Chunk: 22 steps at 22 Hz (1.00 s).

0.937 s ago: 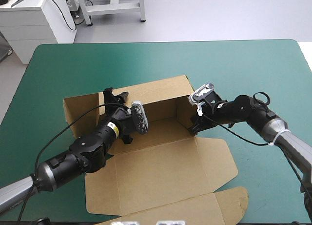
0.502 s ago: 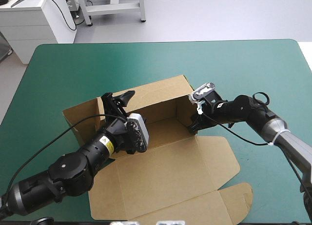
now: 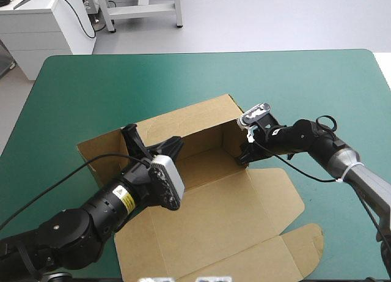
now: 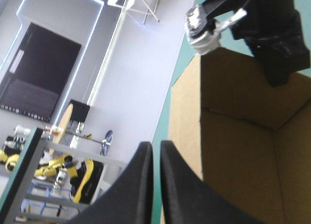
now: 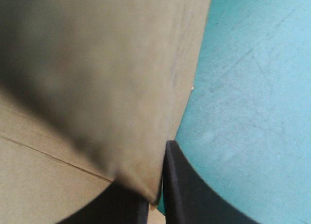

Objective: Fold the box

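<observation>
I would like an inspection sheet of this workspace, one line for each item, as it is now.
Surface: teal-green cover, flat.
Job's things: box, brown, far and right walls raised, lid flat toward the near edge.
Clutter: nothing seen.
Grippers: left gripper shut, over the box's left side, holding nothing; right gripper shut on the box's right wall.
Cables: nothing seen beyond the robot's own.
Surroundings: white cabinet and metal stand beyond the table's far edge.

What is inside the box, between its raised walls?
Bare brown board shows on the floor of the box; nothing lies there. The left gripper hangs over its left part, so that part is hidden.
</observation>
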Motion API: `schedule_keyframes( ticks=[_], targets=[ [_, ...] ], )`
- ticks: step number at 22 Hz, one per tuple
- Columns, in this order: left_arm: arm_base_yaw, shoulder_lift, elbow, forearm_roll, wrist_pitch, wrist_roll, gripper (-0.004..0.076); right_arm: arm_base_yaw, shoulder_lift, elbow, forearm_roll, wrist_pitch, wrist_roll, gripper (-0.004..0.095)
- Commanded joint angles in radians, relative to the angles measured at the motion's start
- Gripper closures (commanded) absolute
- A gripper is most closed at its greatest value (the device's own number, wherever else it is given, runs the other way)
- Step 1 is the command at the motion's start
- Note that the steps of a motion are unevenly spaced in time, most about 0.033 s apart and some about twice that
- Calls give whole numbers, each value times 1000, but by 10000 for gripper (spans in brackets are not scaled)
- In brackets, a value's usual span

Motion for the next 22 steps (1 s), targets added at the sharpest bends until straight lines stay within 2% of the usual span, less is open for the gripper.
schedule_keyframes(
  ticks=[1,7,8,11,12,16,18,22],
  targets=[
    [-7,-16,-125,-44,104,27,706,3,-44,-20,-69,-3,67,927],
    [35,-16,-344,-248,299,151,706,3,-116,-30,-227,6,210,927],
    [69,-15,-407,-308,371,177,706,3,-139,-45,-302,30,274,928],
    [147,-15,-470,-331,489,168,706,3,-173,-95,-407,123,394,928],
    [183,-17,-485,-331,527,142,706,3,-178,-127,-444,203,458,927],
    [208,-25,-489,-329,535,107,706,3,-178,-183,-524,363,545,928],
    [208,-26,-489,-327,535,107,706,-9,-165,-197,-526,389,569,928],
    [208,-26,-489,-325,552,107,706,-108,-51,-241,-464,399,581,928]
  ],
)
